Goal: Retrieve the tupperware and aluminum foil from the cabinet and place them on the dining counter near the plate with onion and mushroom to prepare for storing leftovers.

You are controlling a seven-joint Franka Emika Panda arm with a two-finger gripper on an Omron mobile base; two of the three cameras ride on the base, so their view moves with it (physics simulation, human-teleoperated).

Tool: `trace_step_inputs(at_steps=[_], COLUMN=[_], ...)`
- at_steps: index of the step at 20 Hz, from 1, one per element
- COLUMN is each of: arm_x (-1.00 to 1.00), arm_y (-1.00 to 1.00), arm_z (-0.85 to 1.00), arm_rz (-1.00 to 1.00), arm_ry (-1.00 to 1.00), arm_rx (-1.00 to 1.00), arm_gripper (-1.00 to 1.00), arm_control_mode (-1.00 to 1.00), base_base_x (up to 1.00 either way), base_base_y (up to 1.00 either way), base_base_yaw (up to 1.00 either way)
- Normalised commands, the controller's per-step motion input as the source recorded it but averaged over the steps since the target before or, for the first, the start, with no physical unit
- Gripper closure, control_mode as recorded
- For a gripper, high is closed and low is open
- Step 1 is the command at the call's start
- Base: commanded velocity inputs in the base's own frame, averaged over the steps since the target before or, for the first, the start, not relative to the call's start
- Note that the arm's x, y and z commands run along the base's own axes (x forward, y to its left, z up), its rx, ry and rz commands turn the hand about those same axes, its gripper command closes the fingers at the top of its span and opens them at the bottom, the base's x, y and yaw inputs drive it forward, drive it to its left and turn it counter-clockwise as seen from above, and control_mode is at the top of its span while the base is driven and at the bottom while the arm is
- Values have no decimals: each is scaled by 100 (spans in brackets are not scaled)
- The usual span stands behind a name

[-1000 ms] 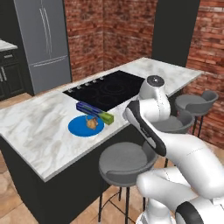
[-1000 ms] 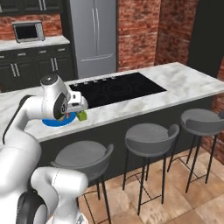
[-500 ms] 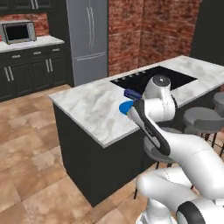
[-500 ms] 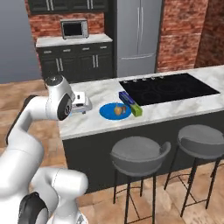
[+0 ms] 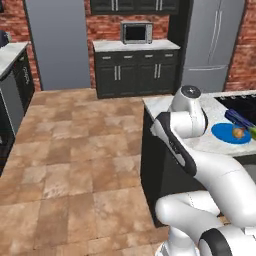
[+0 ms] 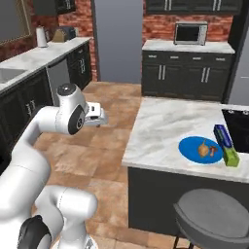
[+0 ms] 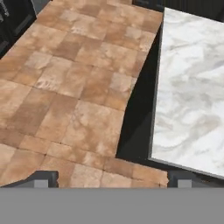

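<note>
The two-finger gripper [image 7: 112,178] of the white arm, nearest the viewer, stands spread wide and grasps nothing; its dark fingertips [image 7: 43,178] frame terracotta floor tiles [image 7: 74,83] and the near left corner of the white-grey marble dining counter [image 7: 192,100]. In the right base view the hand hangs above the floor, left of that counter. Farther right on the marble lies the flat round bright blue plate [image 6: 192,148], carrying small brownish food pieces [image 6: 205,150]. Just beside its right edge rests the long narrow blue aluminum foil carton [image 6: 224,143], lime-green end nearest. A round grey stool [image 6: 214,219] stands before the counter. Against the far brick wall, dark base units carry a silver microwave [image 6: 190,33].
</note>
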Motion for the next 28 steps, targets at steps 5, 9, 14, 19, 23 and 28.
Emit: trace_step_inputs(at_steps=[5,9,14,19,23,28], arm_x=[0,0,0,0,0,0], arm_y=[0,0,0,0,0,0], arm_z=[0,0,0,0,0,0], arm_rz=[0,0,0,0,0,0], arm_ry=[0,0,0,0,0,0], arm_rx=[0,0,0,0,0,0], arm_gripper=[-100,-100,-100,-100,-100,-100], arm_control_mode=[100,100,100,100,100,100], base_base_x=[21,17,36,39,32,19], base_base_y=[22,50,66,68,64,65], base_base_yaw=[75,67,57,56,59,61])
